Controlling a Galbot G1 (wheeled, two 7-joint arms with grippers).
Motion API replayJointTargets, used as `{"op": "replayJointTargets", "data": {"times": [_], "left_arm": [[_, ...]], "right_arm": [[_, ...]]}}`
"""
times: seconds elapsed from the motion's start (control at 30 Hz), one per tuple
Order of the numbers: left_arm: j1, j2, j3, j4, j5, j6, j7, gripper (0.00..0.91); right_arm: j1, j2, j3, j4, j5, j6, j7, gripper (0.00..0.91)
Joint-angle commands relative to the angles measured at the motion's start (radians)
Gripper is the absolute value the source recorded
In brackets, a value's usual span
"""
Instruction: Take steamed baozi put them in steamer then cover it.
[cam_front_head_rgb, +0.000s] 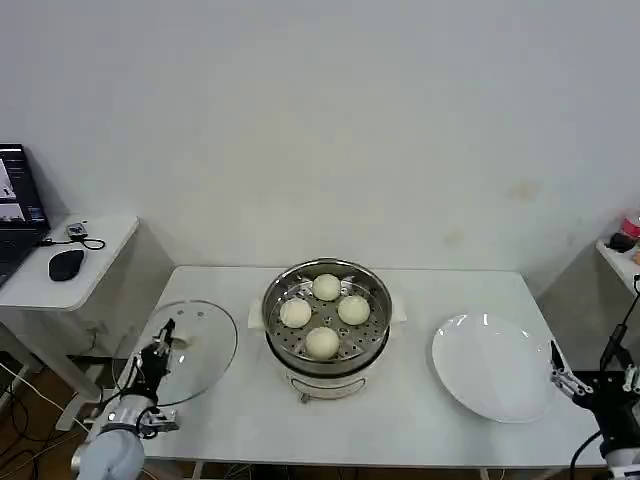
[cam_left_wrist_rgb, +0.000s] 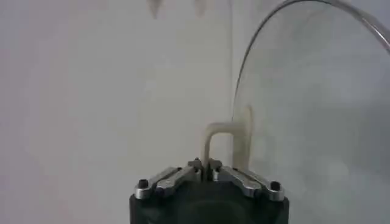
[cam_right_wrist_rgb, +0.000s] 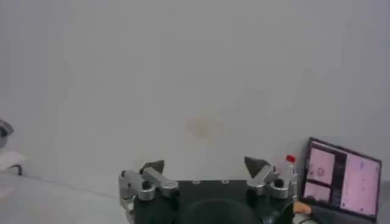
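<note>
Four steamed baozi (cam_front_head_rgb: 324, 313) sit in steamer (cam_front_head_rgb: 326, 318), surface centre. Left hand (cam_left_wrist_rgb: 204, 171) pinches glass lid (cam_front_head_rgb: 188, 350) handle (cam_left_wrist_rgb: 226, 145). Lift level, centre over rim, lower gently. Right hand (cam_right_wrist_rgb: 205, 168) spread, idle beside plate (cam_front_head_rgb: 490, 365).

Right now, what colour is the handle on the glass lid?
Pale cream; the lid handle shows best in the left wrist view, pinched by the left claw.

Bare table (cam_front_head_rgb: 420, 440) between steamer (cam_front_head_rgb: 326, 318) and plate (cam_front_head_rgb: 490, 366) (nothing overhead).

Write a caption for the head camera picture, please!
Four baozi sit in the steamer; the left gripper grips the glass lid's handle.
</note>
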Motion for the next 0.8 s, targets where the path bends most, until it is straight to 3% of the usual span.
{"op": "replayJointTargets", "data": {"times": [0.03, 0.2, 0.53, 0.8], "left_arm": [[0.027, 0.045, -0.032, -0.285, -0.137, 0.197, 0.085, 0.000], [0.007, 0.058, 0.010, -0.393, -0.186, 0.270, 0.129, 0.000], [-0.069, 0.087, 0.207, -0.469, -0.120, 0.350, 0.221, 0.000], [-0.179, -0.040, 0.365, -0.443, 0.096, 0.409, 0.367, 0.000]], "right_arm": [[0.003, -0.013, -0.043, -0.025, 0.053, -0.047, -0.042, 0.907], [-0.004, -0.040, -0.104, -0.024, 0.086, -0.085, -0.051, 0.907], [0.016, -0.026, -0.189, -0.015, 0.017, -0.082, -0.055, 0.907], [0.018, 0.008, -0.193, -0.015, -0.052, -0.063, -0.055, 0.907]]}}
